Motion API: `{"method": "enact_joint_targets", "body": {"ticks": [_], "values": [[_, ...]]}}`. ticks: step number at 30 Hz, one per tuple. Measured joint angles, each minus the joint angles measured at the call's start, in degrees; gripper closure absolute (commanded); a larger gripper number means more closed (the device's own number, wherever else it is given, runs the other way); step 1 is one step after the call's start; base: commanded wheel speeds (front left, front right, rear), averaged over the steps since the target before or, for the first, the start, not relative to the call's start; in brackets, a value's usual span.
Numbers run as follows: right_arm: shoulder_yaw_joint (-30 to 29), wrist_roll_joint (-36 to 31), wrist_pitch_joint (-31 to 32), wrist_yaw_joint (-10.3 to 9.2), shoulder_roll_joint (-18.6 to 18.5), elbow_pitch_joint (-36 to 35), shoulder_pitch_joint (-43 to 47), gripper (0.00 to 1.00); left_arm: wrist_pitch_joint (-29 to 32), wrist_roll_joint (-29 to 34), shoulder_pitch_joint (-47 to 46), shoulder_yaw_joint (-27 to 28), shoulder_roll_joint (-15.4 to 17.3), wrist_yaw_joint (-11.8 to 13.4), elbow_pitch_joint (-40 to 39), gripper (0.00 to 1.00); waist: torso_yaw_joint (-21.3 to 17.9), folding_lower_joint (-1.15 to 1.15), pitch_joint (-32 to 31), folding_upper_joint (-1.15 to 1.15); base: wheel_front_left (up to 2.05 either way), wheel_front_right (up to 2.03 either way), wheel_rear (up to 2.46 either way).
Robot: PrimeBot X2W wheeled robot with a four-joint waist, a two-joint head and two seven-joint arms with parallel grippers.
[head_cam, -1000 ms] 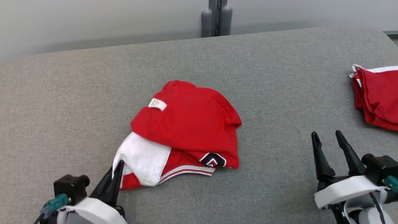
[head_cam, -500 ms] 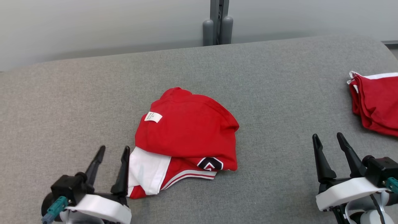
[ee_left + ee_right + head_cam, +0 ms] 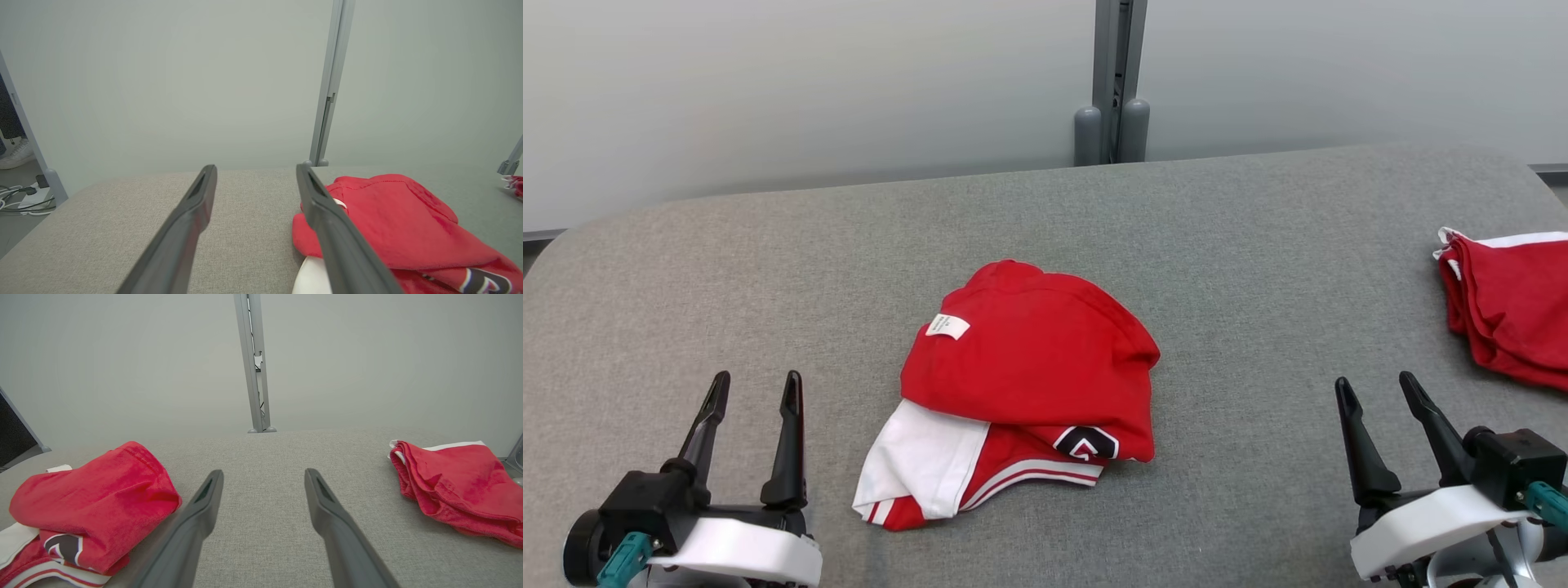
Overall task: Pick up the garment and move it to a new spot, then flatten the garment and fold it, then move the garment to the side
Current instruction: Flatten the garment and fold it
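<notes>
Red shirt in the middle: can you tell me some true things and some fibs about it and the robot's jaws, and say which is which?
1. The red garment lies crumpled on the grey padded surface. True.
2. The left jaws are clamped on it. False: they stand open beside it, not touching.
3. A small white tag shows on its top. True.
4. The other red garment lies at the robot's left. False: it lies at the far right.
5. The right jaws stand open, holding nothing. True.
</notes>
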Motion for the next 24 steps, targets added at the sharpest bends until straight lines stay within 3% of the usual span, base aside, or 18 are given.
{"method": "enact_joint_targets", "body": {"ticks": [17, 24], "values": [[-0.26, 0.31, 0.66, 0.0, -0.22, -0.57, -0.47, 0.0, 1.38, -1.18, -0.13, -0.73, 0.22, -0.35, -0.8, 0.0, 1.97, 0.0, 0.89, 0.0, 0.0, 0.0, 0.0], [4.03, 4.39, 0.79, 0.0, -4.87, 4.59, -7.52, 0.0, 1.51, -1.08, -4.21, -2.52, -0.6, -2.32, 0.01, 0.0, 5.62, 0.0, 3.35, 0.0, 0.0, 0.0, 0.0]]}}
